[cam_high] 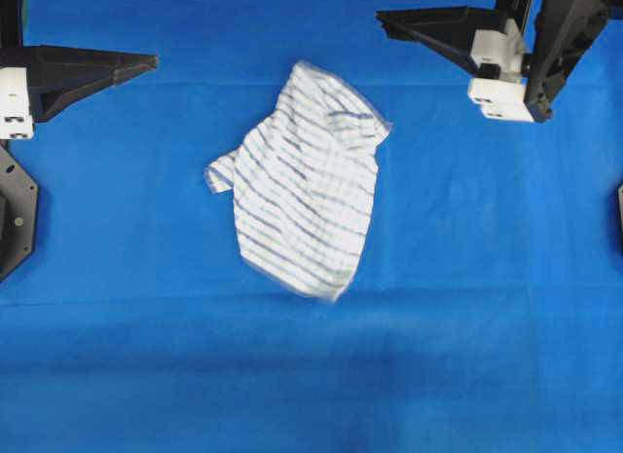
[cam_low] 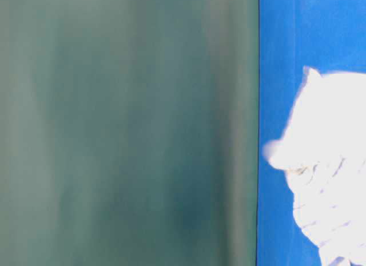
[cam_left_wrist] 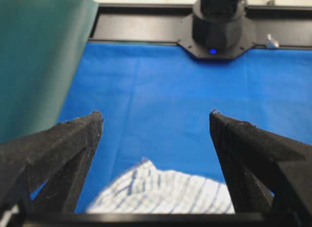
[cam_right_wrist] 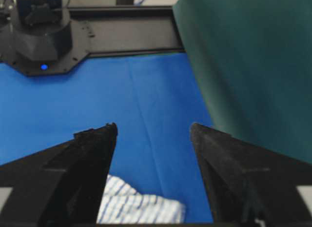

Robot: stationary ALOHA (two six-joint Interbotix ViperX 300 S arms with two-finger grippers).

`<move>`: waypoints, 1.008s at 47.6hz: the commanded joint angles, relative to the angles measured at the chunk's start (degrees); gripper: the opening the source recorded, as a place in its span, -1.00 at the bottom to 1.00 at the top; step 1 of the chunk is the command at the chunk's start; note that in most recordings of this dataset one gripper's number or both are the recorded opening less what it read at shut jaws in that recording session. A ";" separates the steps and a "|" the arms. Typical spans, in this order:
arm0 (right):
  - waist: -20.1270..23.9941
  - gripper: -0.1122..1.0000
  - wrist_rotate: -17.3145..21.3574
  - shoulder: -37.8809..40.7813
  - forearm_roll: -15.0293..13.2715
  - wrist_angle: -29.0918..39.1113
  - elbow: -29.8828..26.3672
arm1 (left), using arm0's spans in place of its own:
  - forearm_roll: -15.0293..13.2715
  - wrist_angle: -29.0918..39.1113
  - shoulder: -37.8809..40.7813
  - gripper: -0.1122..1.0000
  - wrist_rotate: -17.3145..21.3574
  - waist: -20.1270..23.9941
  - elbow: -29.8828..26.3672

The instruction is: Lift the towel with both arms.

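Towel [cam_high: 304, 185], white with thin blue-grey stripes, crumpled and blurred at its edges, seen over the middle of the blue cloth surface [cam_high: 487, 278], slightly toward its far edge in the overhead view. Whether it rests on the cloth or hangs just above it cannot be told. Left gripper [cam_left_wrist: 156, 120] at the left edge near the far corner, jaws spread wide and empty, with the towel's near part showing below and between its fingers [cam_left_wrist: 73, 139] in the wrist view. Right gripper [cam_right_wrist: 153, 130] toward the far right corner, jaws likewise spread and empty, well apart from the towel. Green backdrop [cam_low: 126, 128] fills most of the table-level view, with the towel overexposed at its right side.
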 commanded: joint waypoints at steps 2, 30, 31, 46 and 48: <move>0.09 0.37 0.09 -1.23 -0.18 -0.18 -1.14 | 0.09 -0.62 0.00 0.83 0.00 0.09 -1.05; 0.09 0.37 2.20 -0.18 -0.09 -1.76 11.34 | 0.09 -11.43 6.24 0.84 -0.18 0.00 12.39; 0.09 0.37 2.37 -0.09 0.00 -1.93 12.04 | 0.09 -11.51 6.42 0.84 -0.18 0.00 12.66; 0.09 0.37 6.15 1.49 0.09 -10.37 22.24 | 0.00 -15.29 11.34 0.84 -0.26 -0.26 18.37; 0.00 0.37 6.68 1.76 0.00 -11.69 23.47 | 0.00 -16.00 11.87 0.84 -0.26 -0.26 19.16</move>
